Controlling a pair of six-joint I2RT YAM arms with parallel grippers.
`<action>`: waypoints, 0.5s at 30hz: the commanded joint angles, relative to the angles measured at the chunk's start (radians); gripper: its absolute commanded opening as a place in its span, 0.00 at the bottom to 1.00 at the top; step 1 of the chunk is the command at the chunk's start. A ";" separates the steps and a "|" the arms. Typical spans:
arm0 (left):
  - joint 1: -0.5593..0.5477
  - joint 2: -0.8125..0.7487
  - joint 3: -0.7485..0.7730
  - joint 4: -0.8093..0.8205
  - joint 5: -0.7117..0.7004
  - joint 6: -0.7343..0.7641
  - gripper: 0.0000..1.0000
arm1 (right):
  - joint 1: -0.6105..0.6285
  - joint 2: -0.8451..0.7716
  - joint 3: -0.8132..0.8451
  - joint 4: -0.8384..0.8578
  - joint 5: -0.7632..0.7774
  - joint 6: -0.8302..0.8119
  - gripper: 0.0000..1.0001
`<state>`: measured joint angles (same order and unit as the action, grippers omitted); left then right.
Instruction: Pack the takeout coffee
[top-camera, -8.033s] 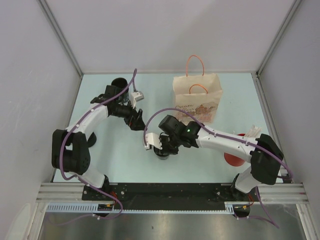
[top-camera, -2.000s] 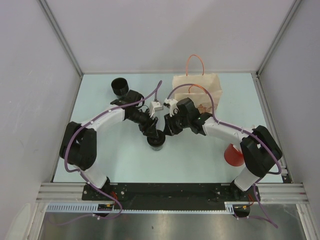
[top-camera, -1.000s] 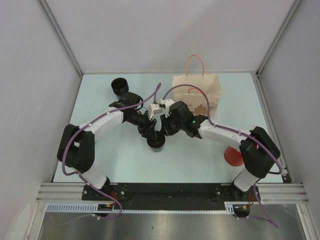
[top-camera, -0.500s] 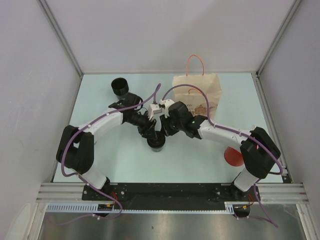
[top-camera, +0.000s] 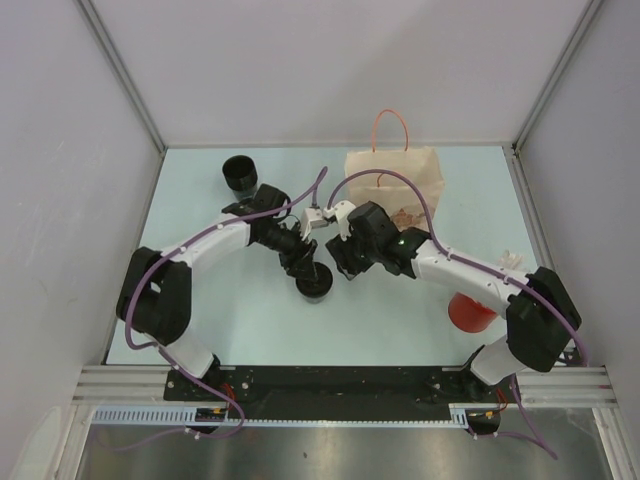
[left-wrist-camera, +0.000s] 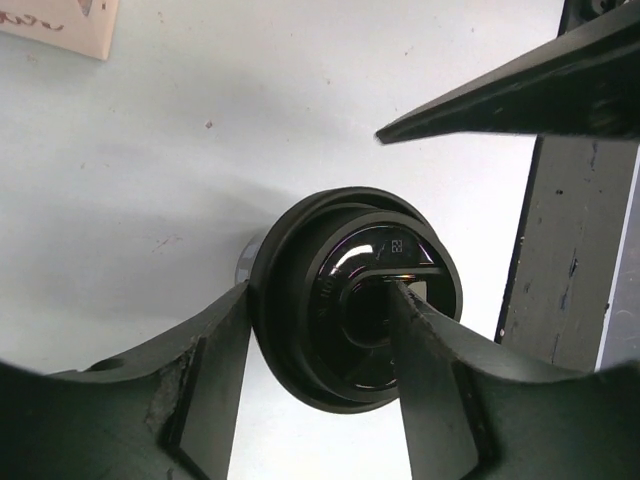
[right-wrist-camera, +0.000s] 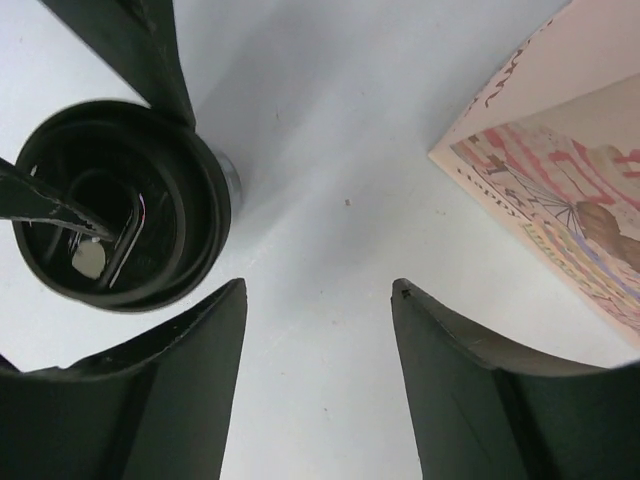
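Note:
The takeout coffee cup (top-camera: 316, 284), greyish with a black lid (left-wrist-camera: 355, 300), stands on the table's middle. My left gripper (top-camera: 306, 266) is part open on the lid's rim: one finger (left-wrist-camera: 215, 370) is outside the rim and the other lies across the lid's top. The cup also shows in the right wrist view (right-wrist-camera: 120, 205). My right gripper (top-camera: 339, 268) is open and empty, just right of the cup, over bare table (right-wrist-camera: 318, 290). The brown paper bag (top-camera: 395, 195) with orange handles stands upright behind, its corner in the right wrist view (right-wrist-camera: 560, 170).
A second cup (top-camera: 240, 173) stands at the back left. A red round item (top-camera: 470, 312) sits at the right near the right arm's base. Walls close in the table on three sides.
My right gripper has drawn back to the right, away from the cup. My left gripper has stayed on the lid, and the cup has not moved.

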<state>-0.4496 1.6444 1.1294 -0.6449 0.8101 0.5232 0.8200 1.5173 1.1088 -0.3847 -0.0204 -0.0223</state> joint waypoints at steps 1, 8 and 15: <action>-0.047 0.074 -0.019 -0.015 -0.235 0.035 0.63 | 0.045 -0.043 0.088 0.018 -0.200 -0.195 0.66; -0.044 0.065 0.036 -0.022 -0.233 0.040 0.87 | -0.050 -0.094 0.197 -0.046 -0.344 -0.214 0.72; -0.040 0.066 0.164 -0.071 -0.224 0.057 0.96 | -0.078 -0.126 0.221 -0.097 -0.397 -0.246 0.74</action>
<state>-0.4942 1.6894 1.2282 -0.6941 0.7036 0.5179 0.7464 1.4296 1.2888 -0.4614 -0.3435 -0.2291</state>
